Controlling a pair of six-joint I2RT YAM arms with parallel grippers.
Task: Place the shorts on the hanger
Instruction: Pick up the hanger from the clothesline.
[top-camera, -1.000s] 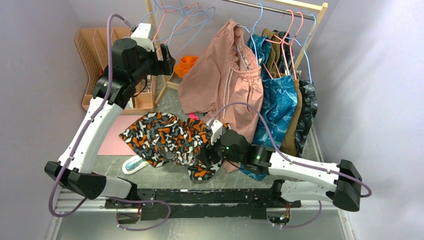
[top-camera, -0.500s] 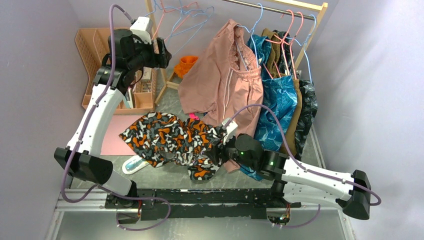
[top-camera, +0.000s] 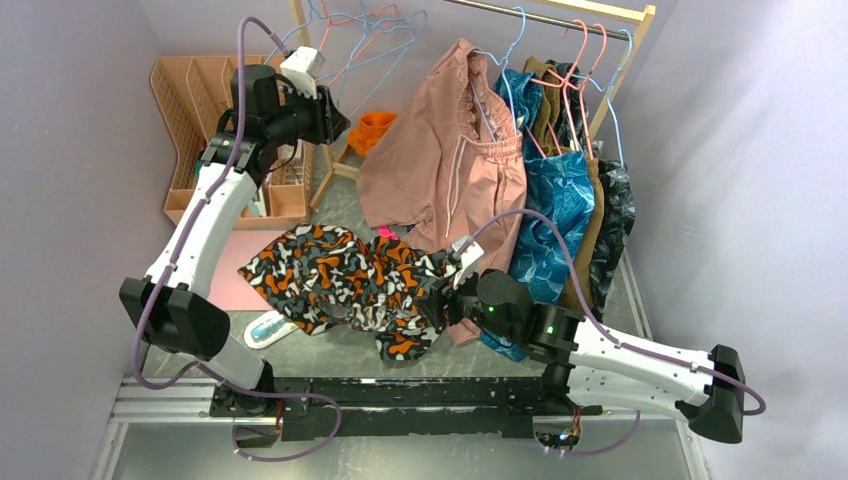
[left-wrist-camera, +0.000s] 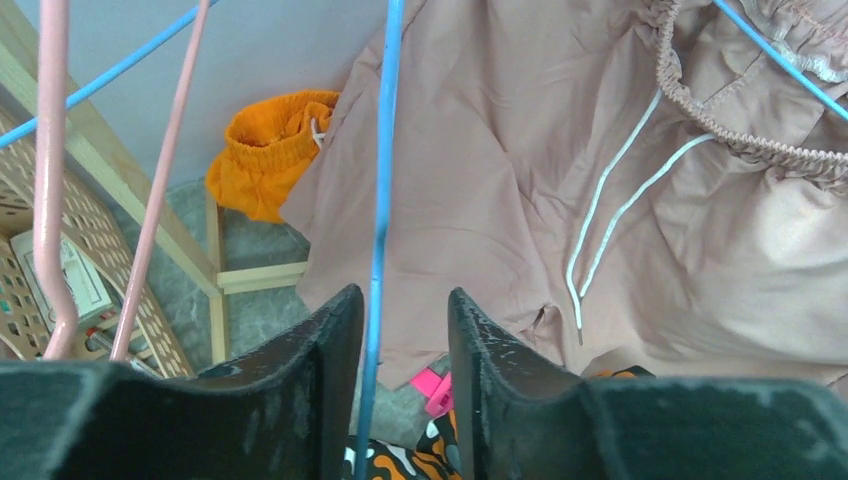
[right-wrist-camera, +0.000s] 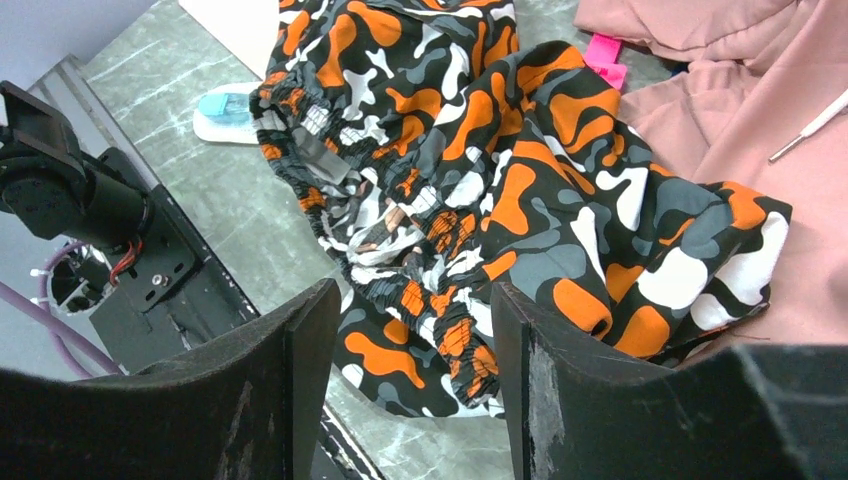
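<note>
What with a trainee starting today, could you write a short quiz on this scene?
1. True or false: the left gripper is shut on a pink hanger.
2. The shorts lie: A on the table, B on the rail, C in the basket.
3. Fill in: the right gripper hovers ___ over the shorts.
Key: 1 false, it is open astride the blue hanger; 2 A; 3 open.

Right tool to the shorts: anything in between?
Nothing visible. The right tool is open directly above the shorts, with their fabric in view below it. The pink garment lies off to one side.
</note>
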